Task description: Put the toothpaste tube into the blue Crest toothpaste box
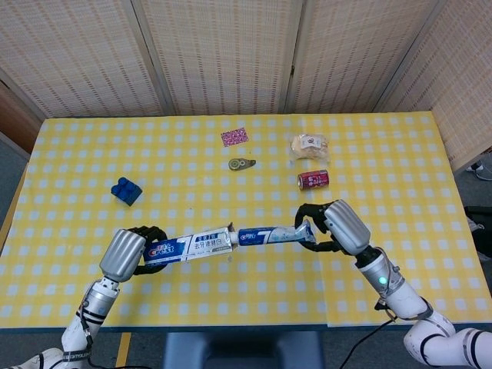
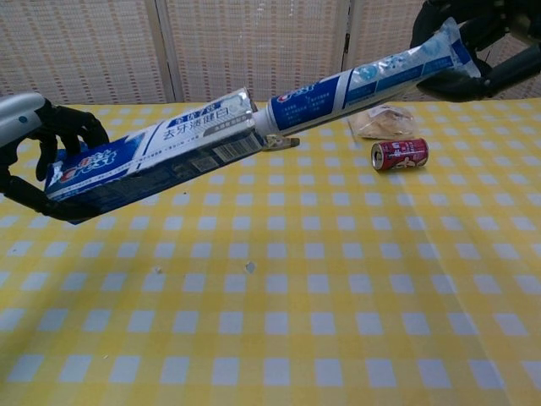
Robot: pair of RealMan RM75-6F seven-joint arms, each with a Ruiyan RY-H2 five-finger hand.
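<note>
My left hand (image 1: pixel 127 252) (image 2: pixel 38 144) grips the closed end of the blue Crest toothpaste box (image 1: pixel 188 245) (image 2: pixel 148 157), held above the table with its open mouth pointing right. My right hand (image 1: pixel 336 226) (image 2: pixel 473 38) holds the crimped tail of the white and blue toothpaste tube (image 1: pixel 269 234) (image 2: pixel 359 85). The tube's cap end sits right at the box's open mouth, roughly in line with it. Whether the cap is inside the opening I cannot tell.
On the yellow checked tablecloth (image 1: pixel 369 154) lie a red can (image 1: pixel 313 180) (image 2: pixel 399 154), a wrapped bun (image 1: pixel 308 145) (image 2: pixel 385 125), a grey tape dispenser (image 1: pixel 242 163), a pink patterned card (image 1: pixel 234 136) and a blue toy brick (image 1: pixel 126 190). All lie beyond the hands.
</note>
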